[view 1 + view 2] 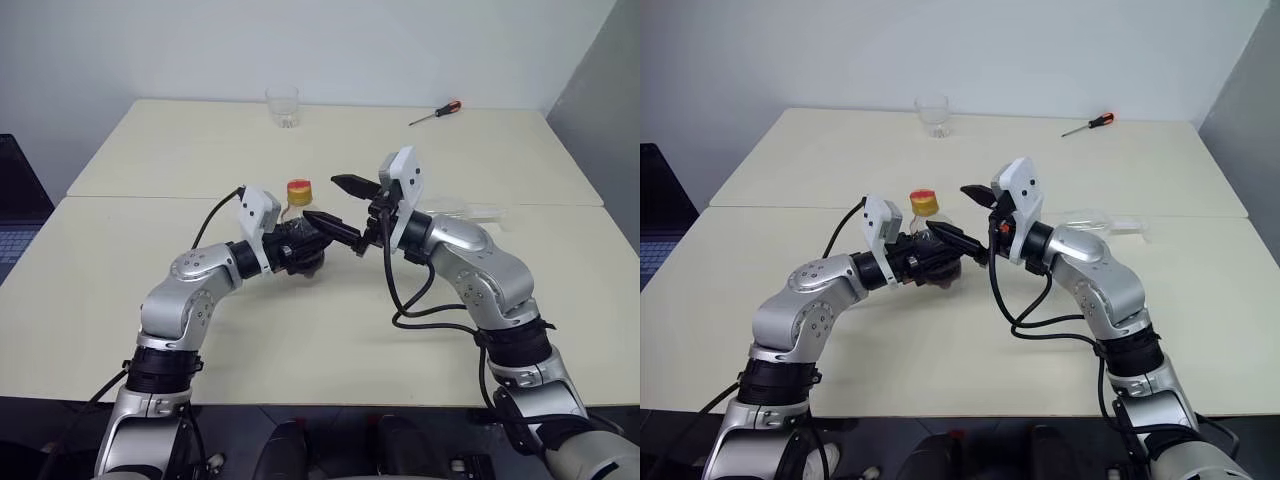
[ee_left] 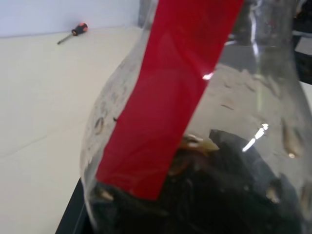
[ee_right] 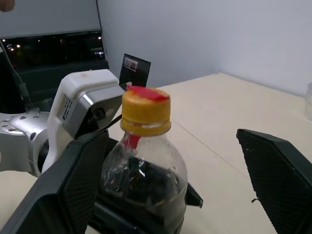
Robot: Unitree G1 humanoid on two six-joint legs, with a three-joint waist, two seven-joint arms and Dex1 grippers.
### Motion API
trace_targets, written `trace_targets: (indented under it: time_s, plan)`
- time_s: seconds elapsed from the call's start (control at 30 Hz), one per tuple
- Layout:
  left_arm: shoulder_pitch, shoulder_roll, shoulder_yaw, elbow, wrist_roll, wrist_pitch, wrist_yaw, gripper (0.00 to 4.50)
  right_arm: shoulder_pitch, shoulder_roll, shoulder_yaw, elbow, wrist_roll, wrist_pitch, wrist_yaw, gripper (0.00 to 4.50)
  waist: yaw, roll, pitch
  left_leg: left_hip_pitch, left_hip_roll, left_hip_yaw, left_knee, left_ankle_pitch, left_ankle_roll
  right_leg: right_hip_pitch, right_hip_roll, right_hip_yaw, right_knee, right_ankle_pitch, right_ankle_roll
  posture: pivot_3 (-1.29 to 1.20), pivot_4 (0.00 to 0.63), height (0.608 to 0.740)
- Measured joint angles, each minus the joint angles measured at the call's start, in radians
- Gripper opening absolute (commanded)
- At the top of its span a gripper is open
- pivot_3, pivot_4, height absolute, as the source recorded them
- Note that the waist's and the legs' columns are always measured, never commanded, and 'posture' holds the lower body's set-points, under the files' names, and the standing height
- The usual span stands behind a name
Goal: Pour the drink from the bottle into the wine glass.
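A: The bottle [image 1: 300, 225] sits in the left gripper [image 1: 305, 245], whose fingers are clamped round its rounded body well above the table [image 1: 320, 330]. Which step is this?

B: It looks like uncapping. The yellow cap [image 3: 145, 111] is on, and the right gripper [image 1: 345, 203] has its fingers spread wide, just beside the bottle's neck, one finger on either side of the cap in the right wrist view.

A: So the next move?

B: Probably closing on the cap and twisting it off while the left gripper holds the bottle firm.

A: And the containers?

B: The drink [image 2: 219, 195], nearly black, fills only the bottle's lower part. A clear tumbler [image 1: 283, 106], seemingly empty, stands well beyond the bottle at the table's far edge. Right of the bottle, something clear lies on the table; too faint to identify.
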Motion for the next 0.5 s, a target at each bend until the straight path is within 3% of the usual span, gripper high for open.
trace_targets:
  time_s: [0.33,0.43,0.5]
  plan:
    - [0.022,0.016,-0.034,-0.024,0.001,0.008,-0.053,2.23,-0.027,0.032,-0.036,0.001,0.027,0.080,-0.004,4.50,0.000,0.001,0.001,0.000,0.000,0.000,0.000,0.000,0.000,0.000,0.000,0.000,0.000,0.000,0.000,0.00,0.150,0.740]
    - [0.022,0.016,-0.035,-0.023,0.002,0.008,-0.063,2.22,-0.042,0.034,-0.044,0.001,0.040,0.095,-0.002,3.88,-0.001,0.002,0.001,0.000,0.000,0.000,0.000,0.000,0.000,0.000,0.000,0.000,0.000,0.000,0.000,0.00,0.150,0.740]
    - [0.023,0.017,-0.036,-0.020,0.003,0.008,-0.065,2.22,-0.043,0.044,-0.044,0.000,0.048,0.108,0.001,3.23,-0.001,0.002,0.001,0.000,0.000,0.000,0.000,0.000,0.000,0.000,0.000,0.000,0.000,0.000,0.000,0.00,0.150,0.740]
